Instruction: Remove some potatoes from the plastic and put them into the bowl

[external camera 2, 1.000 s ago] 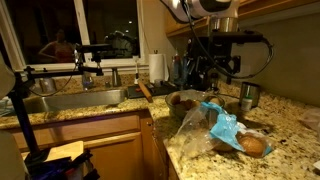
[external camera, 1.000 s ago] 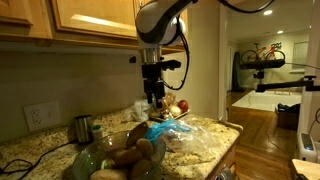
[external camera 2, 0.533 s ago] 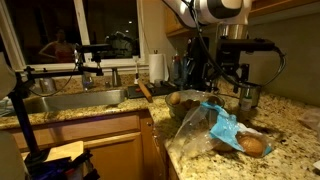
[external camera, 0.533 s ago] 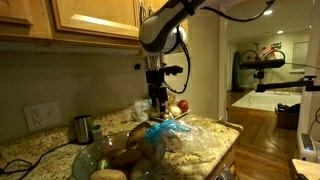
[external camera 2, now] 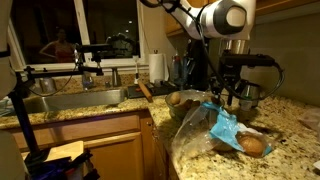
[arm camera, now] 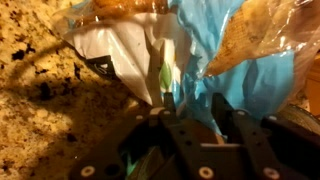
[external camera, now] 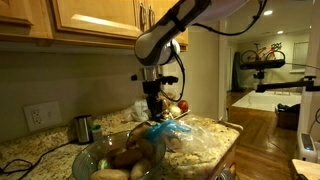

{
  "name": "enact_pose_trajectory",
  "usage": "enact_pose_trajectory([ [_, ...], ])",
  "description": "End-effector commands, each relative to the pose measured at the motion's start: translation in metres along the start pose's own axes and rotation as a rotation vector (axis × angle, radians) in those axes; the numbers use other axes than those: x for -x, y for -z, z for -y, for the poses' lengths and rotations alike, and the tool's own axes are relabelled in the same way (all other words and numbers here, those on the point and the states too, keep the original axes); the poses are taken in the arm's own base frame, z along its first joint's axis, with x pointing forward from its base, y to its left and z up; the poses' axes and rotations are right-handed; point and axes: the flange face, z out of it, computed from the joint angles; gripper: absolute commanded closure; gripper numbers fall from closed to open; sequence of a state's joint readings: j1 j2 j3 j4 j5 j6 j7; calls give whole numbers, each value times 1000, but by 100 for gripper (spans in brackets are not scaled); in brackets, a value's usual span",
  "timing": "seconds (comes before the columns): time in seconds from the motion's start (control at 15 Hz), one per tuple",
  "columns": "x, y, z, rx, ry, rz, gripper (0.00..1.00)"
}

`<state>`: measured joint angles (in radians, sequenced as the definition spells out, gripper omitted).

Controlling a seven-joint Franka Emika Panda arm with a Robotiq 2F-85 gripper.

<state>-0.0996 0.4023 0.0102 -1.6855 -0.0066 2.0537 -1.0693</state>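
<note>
The plastic (external camera: 172, 129) (external camera 2: 224, 126) lies crinkled on the counter, blue on top and clear below. A potato (external camera 2: 252, 146) shows through its clear part, and another tan potato (arm camera: 256, 34) shows in the wrist view. Several potatoes (external camera: 128, 155) (external camera 2: 185, 98) lie in the glass bowl (external camera: 80, 158) (external camera 2: 172, 109) beside the plastic. My gripper (external camera: 156, 110) (external camera 2: 229, 100) (arm camera: 195, 108) points straight down onto the blue top of the plastic (arm camera: 215, 50). Its fingers (arm camera: 170, 104) stand partly closed, a gap still between them, with a blue fold in that gap.
A small dark metal cup (external camera: 83, 128) (external camera 2: 248, 95) stands by the wall. Red and pale round produce (external camera: 177, 106) is piled behind the plastic. A sink (external camera 2: 70, 100) and paper towel roll (external camera 2: 157, 67) lie beyond the bowl. The counter edge (external camera: 228, 150) is close to the plastic.
The arm has come down onto the blue top of the plastic, and the jaws have narrowed from wide open to about half that gap.
</note>
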Motion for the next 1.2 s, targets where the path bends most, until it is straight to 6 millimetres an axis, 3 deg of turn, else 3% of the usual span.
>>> enact_pose_trajectory([
  [0.0, -9, -7, -9, 12, 63, -25, 86],
  [0.07, -13, -10, -9, 8, 80, -32, 93],
  [0.33, -29, -22, -5, -34, 119, -59, 100],
  [0.67, -45, -28, 5, -67, 192, -107, 96],
  [1.0, -73, -24, 28, -108, 275, -177, 97],
  [1.07, -76, -24, 31, -116, 286, -178, 95],
  [1.13, -76, -24, 33, -113, 292, -164, 71],
])
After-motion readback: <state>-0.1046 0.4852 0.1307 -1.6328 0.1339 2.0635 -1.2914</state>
